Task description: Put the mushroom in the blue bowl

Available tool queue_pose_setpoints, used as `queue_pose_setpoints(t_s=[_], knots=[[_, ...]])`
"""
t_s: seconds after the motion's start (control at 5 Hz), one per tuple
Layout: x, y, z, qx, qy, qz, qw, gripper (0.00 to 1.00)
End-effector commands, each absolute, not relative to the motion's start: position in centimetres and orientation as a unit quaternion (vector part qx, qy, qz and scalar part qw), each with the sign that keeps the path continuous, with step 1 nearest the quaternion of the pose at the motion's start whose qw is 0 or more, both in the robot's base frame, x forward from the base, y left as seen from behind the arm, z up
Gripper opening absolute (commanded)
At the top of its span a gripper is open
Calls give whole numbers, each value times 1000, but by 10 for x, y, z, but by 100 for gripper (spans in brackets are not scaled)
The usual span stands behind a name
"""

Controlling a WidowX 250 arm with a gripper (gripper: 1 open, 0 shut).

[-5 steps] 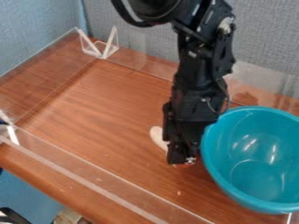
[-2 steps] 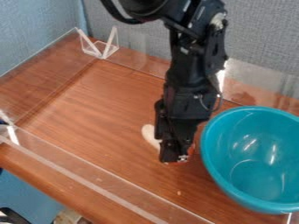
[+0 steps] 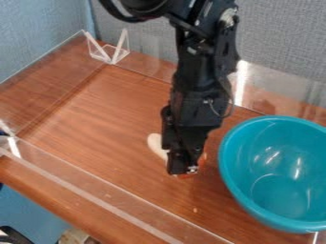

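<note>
My gripper [image 3: 180, 169] points straight down, its tips just above the wooden table, left of the blue bowl [image 3: 261, 152]. A small pale cream piece of the mushroom [image 3: 154, 143] shows at the gripper's left side; the dark fingers hide its cap. The jaws stand partly closed around it. The bowl is large, glossy teal and holds nothing; its rim lies close to the gripper's right side without touching.
A clear acrylic wall [image 3: 76, 186] runs around the wooden table [image 3: 90, 114]. A small plastic bracket [image 3: 109, 46] sits at the back left corner. Bare wood stretches to the left of the arm.
The arm has drifted slightly left, away from the bowl's rim. The pale mushroom piece moved with the gripper. The bowl stayed put.
</note>
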State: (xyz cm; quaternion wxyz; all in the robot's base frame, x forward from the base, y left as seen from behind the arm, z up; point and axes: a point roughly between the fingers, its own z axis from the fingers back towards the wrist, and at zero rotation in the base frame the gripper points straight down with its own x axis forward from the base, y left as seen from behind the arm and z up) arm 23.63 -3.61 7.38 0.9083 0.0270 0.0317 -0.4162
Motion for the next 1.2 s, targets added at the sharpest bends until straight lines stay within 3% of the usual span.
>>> queue_pose_setpoints(t_s=[0.0, 0.2, 1.0], knots=[[239, -30, 91, 37, 1, -406, 913, 0], [238, -26, 96, 38, -4, -397, 917, 100], [239, -29, 56, 22, 0, -394, 919, 100]])
